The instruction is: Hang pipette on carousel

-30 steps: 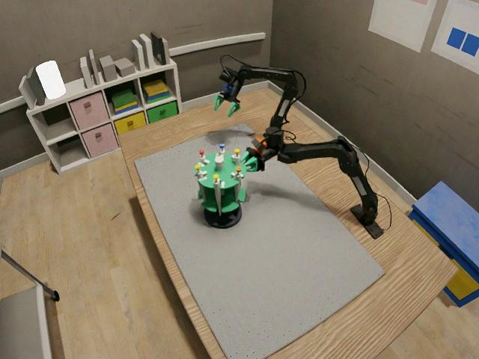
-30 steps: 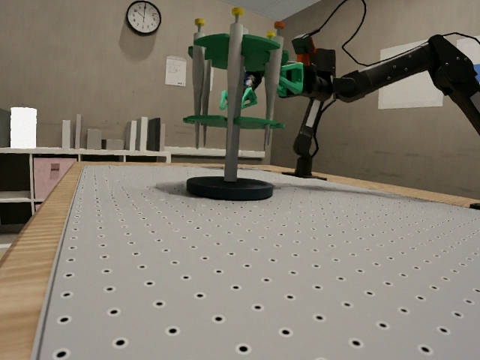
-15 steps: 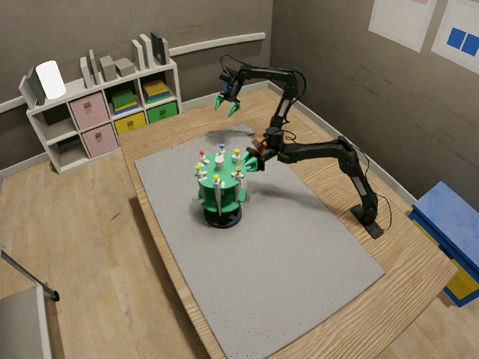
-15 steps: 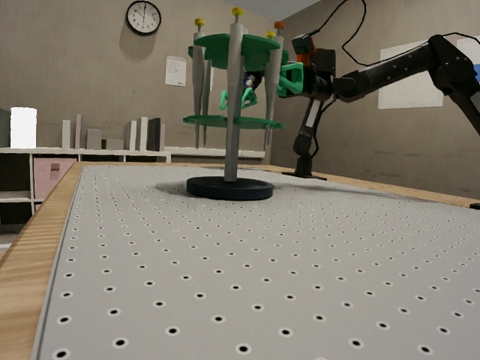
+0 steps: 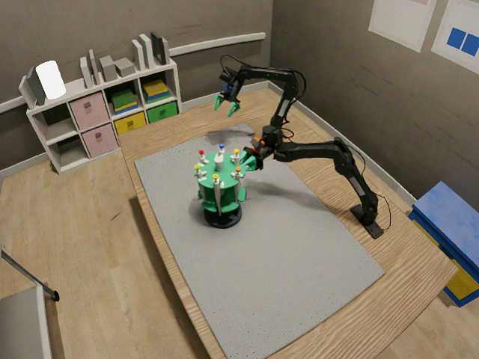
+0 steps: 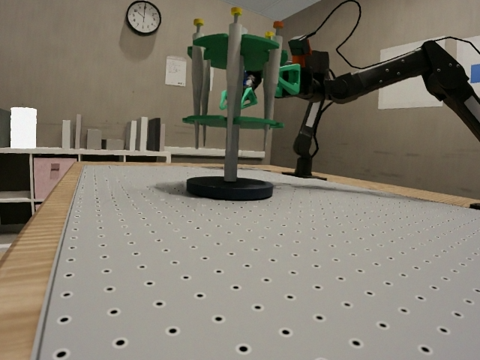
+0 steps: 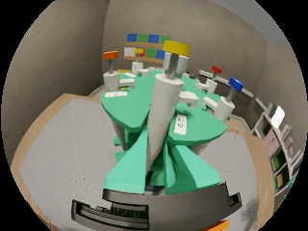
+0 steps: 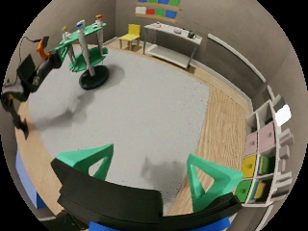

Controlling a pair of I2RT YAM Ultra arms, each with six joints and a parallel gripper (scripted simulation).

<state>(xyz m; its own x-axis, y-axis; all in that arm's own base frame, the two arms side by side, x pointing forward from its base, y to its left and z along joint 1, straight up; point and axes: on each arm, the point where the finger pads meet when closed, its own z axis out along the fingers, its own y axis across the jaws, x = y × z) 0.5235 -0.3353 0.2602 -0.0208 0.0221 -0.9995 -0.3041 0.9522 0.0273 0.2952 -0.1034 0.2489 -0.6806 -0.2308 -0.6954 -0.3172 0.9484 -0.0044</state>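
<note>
The worktop [image 5: 406,266] [image 6: 34,232] [image 7: 58,108] [image 8: 226,96] carries a grey mat [image 5: 290,270] [image 6: 271,271] [image 7: 63,144] [image 8: 144,96], and on it stands the carousel [image 5: 228,171] [image 6: 259,46] [image 7: 132,103] [image 8: 96,79], upright and ringed with pipettes.

The right gripper [image 5: 223,111] [image 6: 233,107] [image 8: 151,154] hangs well apart from it, jaws wide open and holding nothing. The left gripper [image 5: 244,158] [image 6: 280,81] [image 7: 155,131] is at the carousel's edge, jaws closed on the yellow-topped pipette [image 5: 236,156] [image 7: 161,101].

That pipette is off the bench and nearly upright at a slot beside the label [image 7: 180,124], which seems to read 20. The volume on its button [image 7: 176,48] cannot be read, so the match is unconfirmed. Its hook [image 7: 189,98] points inward; whether the tip is behind the rail cannot be told. The task looks nearly done: seat the hook if needed, release, back away.
</note>
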